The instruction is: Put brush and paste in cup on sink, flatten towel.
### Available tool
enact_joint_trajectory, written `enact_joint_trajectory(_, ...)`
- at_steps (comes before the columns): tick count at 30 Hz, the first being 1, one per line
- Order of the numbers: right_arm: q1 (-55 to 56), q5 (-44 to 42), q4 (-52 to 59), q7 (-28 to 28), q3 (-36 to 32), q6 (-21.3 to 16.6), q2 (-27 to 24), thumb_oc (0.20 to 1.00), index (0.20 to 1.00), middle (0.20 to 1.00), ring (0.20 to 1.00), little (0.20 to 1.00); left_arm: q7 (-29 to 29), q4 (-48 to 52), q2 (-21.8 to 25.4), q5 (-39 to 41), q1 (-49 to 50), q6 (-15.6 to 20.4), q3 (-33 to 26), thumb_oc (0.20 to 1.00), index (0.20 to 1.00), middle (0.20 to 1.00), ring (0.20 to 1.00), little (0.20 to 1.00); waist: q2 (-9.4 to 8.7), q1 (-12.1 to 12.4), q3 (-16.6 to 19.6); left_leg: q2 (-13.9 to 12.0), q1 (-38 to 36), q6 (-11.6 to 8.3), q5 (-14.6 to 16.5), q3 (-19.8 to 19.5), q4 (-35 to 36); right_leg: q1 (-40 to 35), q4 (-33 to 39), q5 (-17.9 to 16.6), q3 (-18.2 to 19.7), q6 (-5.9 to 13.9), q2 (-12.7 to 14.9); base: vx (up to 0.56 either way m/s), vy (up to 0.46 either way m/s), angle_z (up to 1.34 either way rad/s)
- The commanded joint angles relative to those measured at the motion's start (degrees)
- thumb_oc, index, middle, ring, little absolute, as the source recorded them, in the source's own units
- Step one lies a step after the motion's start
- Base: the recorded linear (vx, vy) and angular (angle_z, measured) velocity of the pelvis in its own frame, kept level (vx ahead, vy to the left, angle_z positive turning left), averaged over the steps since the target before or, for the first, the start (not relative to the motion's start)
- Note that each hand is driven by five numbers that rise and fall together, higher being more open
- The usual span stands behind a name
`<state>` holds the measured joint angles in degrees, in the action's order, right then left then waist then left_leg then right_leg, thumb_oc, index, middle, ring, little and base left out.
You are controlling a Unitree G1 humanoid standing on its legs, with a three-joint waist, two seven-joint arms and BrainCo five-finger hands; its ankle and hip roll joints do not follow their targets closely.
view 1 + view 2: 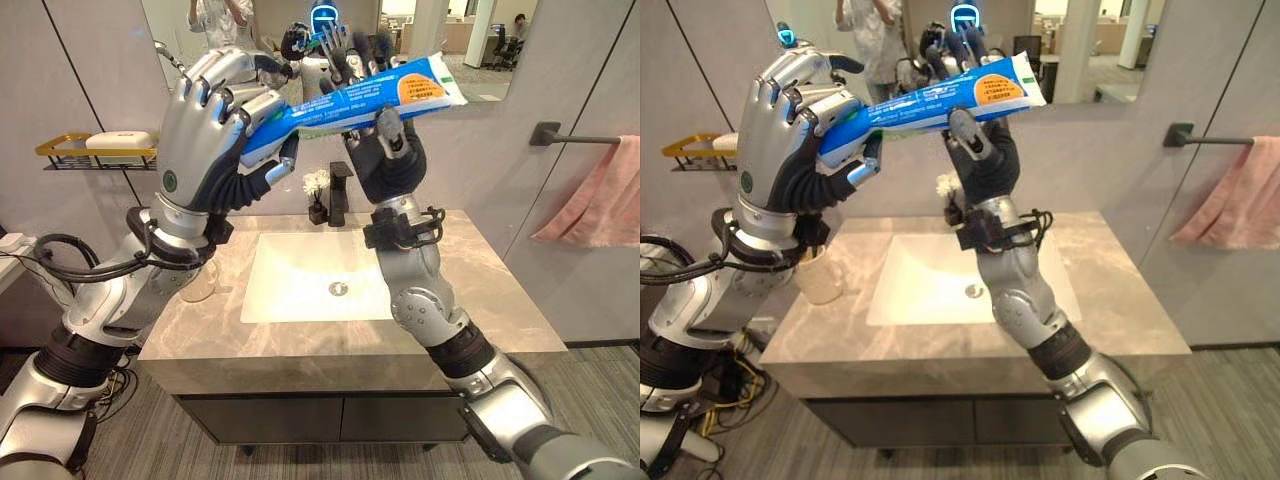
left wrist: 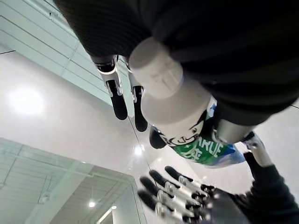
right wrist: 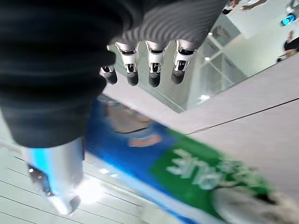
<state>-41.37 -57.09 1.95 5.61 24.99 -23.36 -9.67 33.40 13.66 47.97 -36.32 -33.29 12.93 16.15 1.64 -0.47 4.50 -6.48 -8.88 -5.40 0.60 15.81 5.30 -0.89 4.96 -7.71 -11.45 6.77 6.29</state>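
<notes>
**Mia:** Holding the long blue and white toothpaste tube [image 1: 350, 100] up high, only the left hand grips it. The left hand [image 1: 205, 135] has its fingers curled round the white cap end. The right hand [image 1: 385, 150] is by the middle of the tube, with its thumb pushed up under it and its fingers standing nearly straight behind it.

**Ben:** So which job is this?

**Mia:** I think it is the paste job. The tube is up in the air in front of the mirror [image 1: 480, 40], well above the sink, so it is not in the cup yet.

**Ben:** Where is the cup?

**Mia:** The pale cream cup [image 1: 822, 278] stands on the counter, left of the white square sink [image 1: 300, 280], low under the left hand. I cannot tell if a brush is in it.

**Ben:** What comes next?

**Mia:** My guess is that the right hand must take the tube from the left, bring it down and stand it in the cup. The tube is long, so it could tip the cup.

**Ben:** And the room?

**Mia:** The grey marble counter [image 1: 480, 310] has a black tap [image 1: 340, 195] and a tiny pot of white flowers [image 1: 317, 190] at the back. A gold wire shelf with white soap [image 1: 100, 148] hangs on the left wall. A pink towel [image 1: 598, 195] hangs bunched on a dark rail [image 1: 575, 137] on the right, not flat yet.
</notes>
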Motion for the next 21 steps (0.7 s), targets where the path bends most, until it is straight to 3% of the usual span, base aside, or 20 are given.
enact_joint_trajectory(1,-7.6,0.2,1.8,0.1,-3.6,-5.1,4.3,1.000,1.000,1.000,1.000,1.000,2.4,1.5,1.6,2.7,-2.6,-0.5,-2.7,0.200,0.200,0.200,0.200,0.200,-3.75,1.2,1.2,-0.2,0.2,0.31,-0.3,-1.0,-0.3,-3.9,0.0,0.8,1.1,4.31,5.8,0.00,0.000,0.00)
enact_joint_trajectory(6,-6.3,-3.8,2.8,-1.9,-2.9,-6.5,6.8,1.000,1.000,1.000,1.000,1.000,2.3,1.2,-0.2,3.4,-1.9,0.0,-2.1,0.200,0.200,0.200,0.200,0.200,-3.65,1.6,1.3,-0.2,0.4,0.31,-0.4,-1.3,-0.3,-4.1,0.0,0.8,0.8,4.16,5.7,0.00,0.000,0.00)
enact_joint_trajectory(7,-6.2,-3.8,3.0,-2.0,-2.5,-6.4,6.7,0.956,0.956,0.956,0.956,0.956,2.3,1.0,-0.5,3.6,-1.9,0.1,-1.8,0.200,0.200,0.200,0.200,0.200,-3.62,1.6,1.3,-0.2,0.4,0.33,-0.4,-1.5,-0.3,-4.1,0.0,0.9,0.8,4.12,5.6,0.00,0.000,0.00)
enact_joint_trajectory(8,-6.1,-3.9,3.3,-2.2,-2.2,-6.1,6.6,0.567,0.567,0.567,0.567,0.567,2.2,1.0,-0.6,3.7,-1.9,0.1,-1.8,0.200,0.200,0.200,0.200,0.200,-3.60,1.6,1.3,-0.2,0.5,0.33,-0.4,-1.5,-0.3,-4.1,0.0,0.8,0.8,4.11,5.6,0.00,0.000,0.00)
enact_joint_trajectory(9,-5.9,-3.9,3.4,-2.4,-2.0,-5.8,6.6,0.373,0.373,0.373,0.373,0.373,2.0,0.9,-0.8,3.8,-1.6,0.2,-1.7,0.200,0.200,0.200,0.200,0.200,-3.58,1.6,1.3,-0.2,0.5,0.32,-0.5,-1.6,-0.3,-4.1,0.0,0.8,0.7,4.08,5.6,0.00,0.000,0.00)
enact_joint_trajectory(10,-5.7,-4.0,3.5,-2.7,-1.7,-5.6,6.6,0.285,0.285,0.285,0.285,0.285,1.8,0.9,-0.9,3.9,-1.6,0.2,-1.7,0.200,0.200,0.200,0.200,0.200,-3.52,1.6,1.4,-0.1,0.6,0.31,-0.5,-1.6,-0.3,-4.0,0.0,0.8,0.7,4.06,5.6,0.00,0.000,0.00)
enact_joint_trajectory(13,-5.4,-4.4,3.4,-2.8,-1.3,-5.7,6.8,0.319,0.319,0.319,0.319,0.319,1.7,0.6,-1.1,4.0,-1.4,0.2,-1.6,0.200,0.200,0.200,0.200,0.200,-3.49,1.7,1.4,-0.2,0.7,0.27,-0.5,-1.7,-0.3,-3.9,0.0,0.8,0.7,4.06,5.6,0.00,0.000,0.00)
enact_joint_trajectory(15,-5.1,-4.7,3.4,-2.9,-0.8,-5.6,7.0,0.300,0.300,0.300,0.300,0.300,1.6,0.5,-1.5,4.2,-1.2,0.2,-1.6,0.200,0.200,0.200,0.200,0.200,-3.42,1.6,1.5,-0.1,0.9,0.25,-0.6,-1.7,-0.3,-3.7,0.0,0.7,0.6,4.03,5.6,0.00,0.000,0.00)
enact_joint_trajectory(18,-4.8,-4.6,3.3,-2.6,-0.3,-5.5,7.1,0.200,0.200,0.200,0.200,0.200,1.7,0.3,-2.0,4.6,-1.5,0.0,-1.3,0.200,0.200,0.200,0.200,0.200,-3.42,1.5,1.4,-0.1,1.0,0.25,-0.6,-1.7,-0.3,-3.6,0.0,0.6,0.7,3.99,5.6,0.00,0.000,0.00)
enact_joint_trajectory(21,-4.7,-4.7,3.2,-2.4,-0.1,-5.5,7.4,0.200,0.200,0.200,0.200,0.200,1.8,0.2,-2.5,4.5,-1.8,0.0,-1.1,0.200,0.200,0.200,0.200,0.200,-3.42,1.5,1.4,-0.2,0.9,0.25,-0.5,-1.8,-0.3,-3.5,0.0,0.6,0.7,3.97,5.6,0.00,0.000,0.00)
